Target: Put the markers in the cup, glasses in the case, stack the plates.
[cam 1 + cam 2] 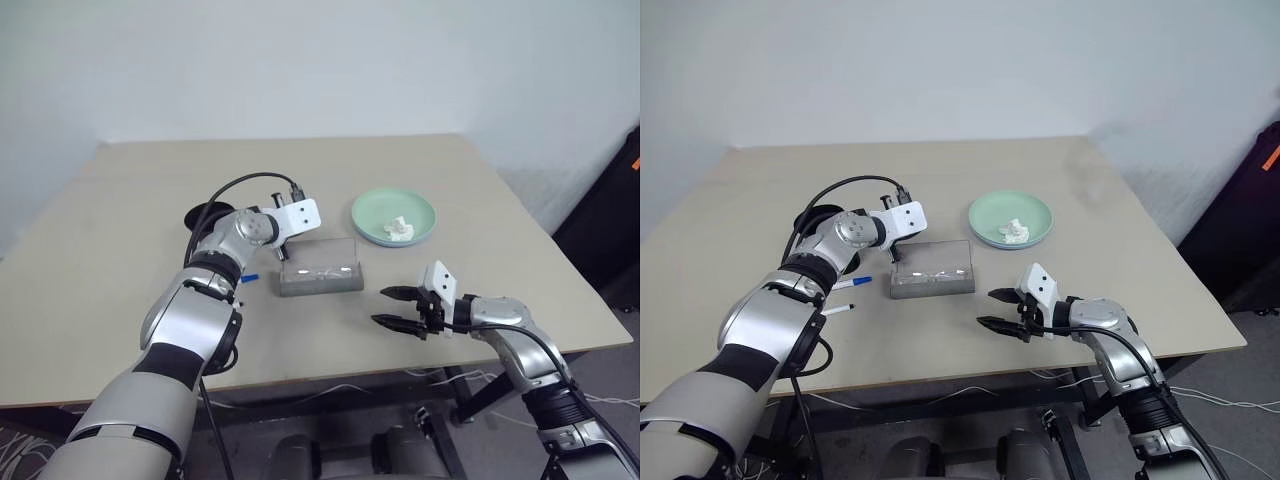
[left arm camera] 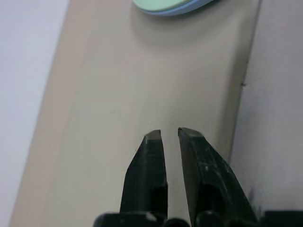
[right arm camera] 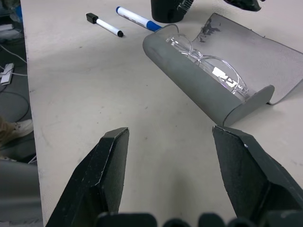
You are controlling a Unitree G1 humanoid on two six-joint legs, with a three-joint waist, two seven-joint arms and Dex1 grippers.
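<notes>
While we are working over the table (image 1: 120,210), the plates (image 1: 394,217) are already sitting stacked at two o'clock from the case (image 1: 319,272), mint over blue, with a small white lump (image 1: 399,229) on top. At table centre, the case is lying with its lid back and the glasses (image 3: 208,66) are resting inside. We are judging the lid light and springy, best pushed at its free long edge rather than pinched; the thin frame beneath looks fragile. At nine o'clock from the case, two markers (image 1: 845,296) are lying near the cup (image 1: 207,217); slim and smooth, they should be pinched mid-barrel. Our left gripper (image 2: 169,135) is hovering low beside the case with jaws nearly together, holding nothing. Our right gripper (image 1: 392,307) is waiting at five o'clock, spread wide and empty.
</notes>
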